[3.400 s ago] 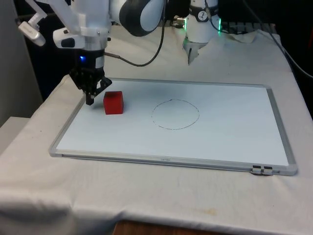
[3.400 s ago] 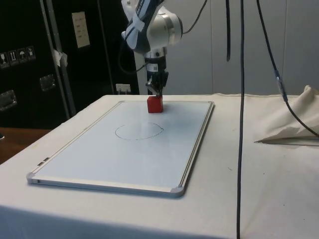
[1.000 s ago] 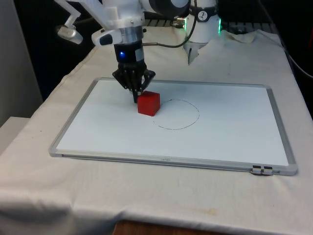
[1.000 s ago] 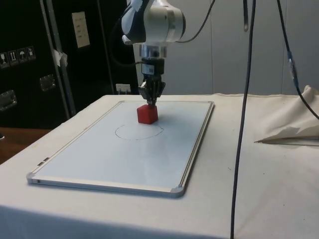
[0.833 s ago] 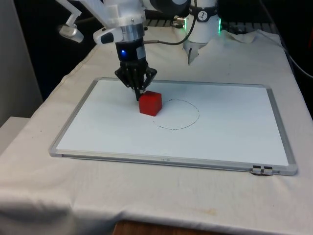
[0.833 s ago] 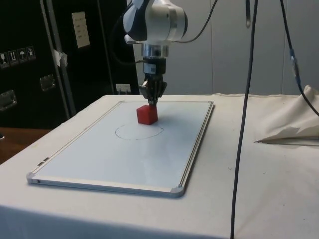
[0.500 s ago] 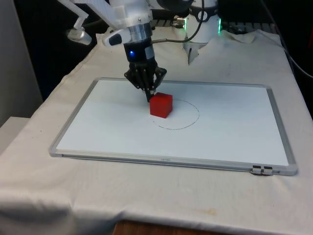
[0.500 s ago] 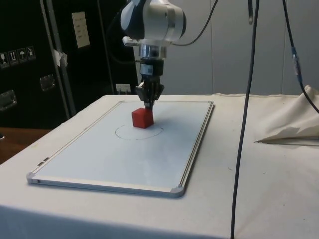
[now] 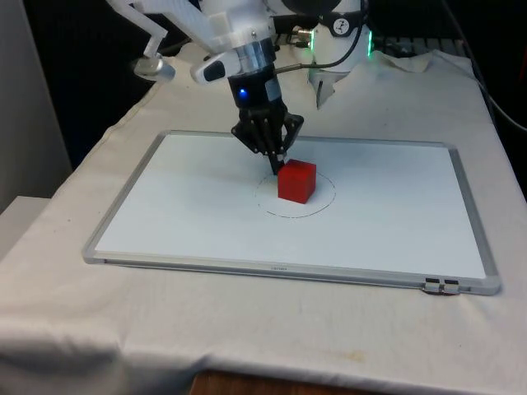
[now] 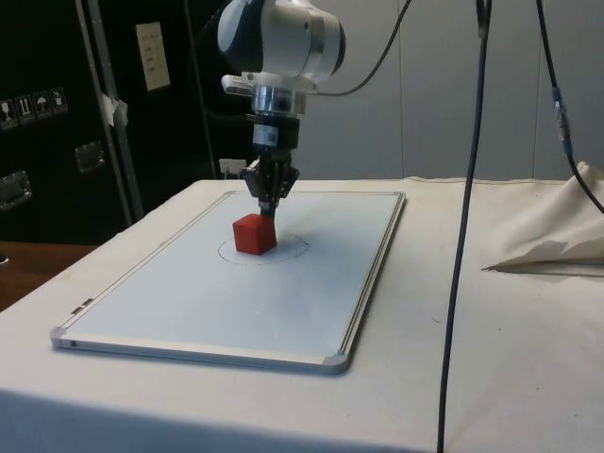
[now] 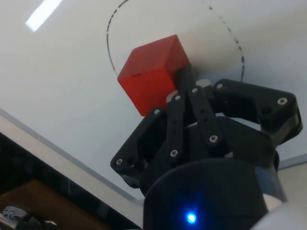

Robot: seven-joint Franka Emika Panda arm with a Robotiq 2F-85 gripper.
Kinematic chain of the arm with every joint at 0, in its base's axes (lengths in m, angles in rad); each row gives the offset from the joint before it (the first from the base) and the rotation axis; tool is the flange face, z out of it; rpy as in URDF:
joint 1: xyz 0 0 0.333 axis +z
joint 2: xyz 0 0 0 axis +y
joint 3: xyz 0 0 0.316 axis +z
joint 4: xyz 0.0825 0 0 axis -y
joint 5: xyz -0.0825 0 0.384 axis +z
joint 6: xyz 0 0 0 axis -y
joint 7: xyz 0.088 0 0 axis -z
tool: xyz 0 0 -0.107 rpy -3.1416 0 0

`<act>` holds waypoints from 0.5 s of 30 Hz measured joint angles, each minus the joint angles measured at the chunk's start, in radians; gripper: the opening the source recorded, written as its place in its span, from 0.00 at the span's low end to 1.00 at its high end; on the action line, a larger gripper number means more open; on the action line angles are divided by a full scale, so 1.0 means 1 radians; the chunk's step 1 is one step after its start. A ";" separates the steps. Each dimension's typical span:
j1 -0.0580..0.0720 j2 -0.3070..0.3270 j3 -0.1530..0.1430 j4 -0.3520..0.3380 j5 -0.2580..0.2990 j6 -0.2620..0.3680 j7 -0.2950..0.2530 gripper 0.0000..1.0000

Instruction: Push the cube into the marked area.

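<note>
A red cube (image 9: 296,181) (image 10: 255,234) (image 11: 153,73) rests on the whiteboard (image 9: 189,222) inside the thin drawn circle (image 9: 325,202) (image 10: 297,247) (image 11: 111,62), near the circle's middle. My gripper (image 9: 276,167) (image 10: 266,212) (image 11: 184,79) is shut, its two fingertips pressed together and touching the cube's side on the front view's left. Nothing is held between the fingers.
The whiteboard has a metal frame (image 9: 473,222) (image 10: 373,260) and lies flat on the white cloth. A crumpled cloth (image 10: 557,231) lies at the table's side. Cables (image 10: 467,189) hang close to the side camera.
My gripper has slid toward the front view's right, pushing the cube from well left of the circle to inside the circle.
</note>
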 measured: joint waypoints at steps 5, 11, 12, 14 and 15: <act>0.004 -0.004 0.013 0.008 0.003 0.001 0.004 0.00; 0.004 -0.004 0.008 0.012 -0.012 0.009 -0.003 0.00; 0.005 -0.004 0.008 0.014 -0.018 0.009 -0.003 0.00; 0.005 -0.004 0.008 0.019 -0.030 0.010 -0.002 0.00; 0.005 -0.005 0.007 0.021 -0.036 0.010 -0.001 0.00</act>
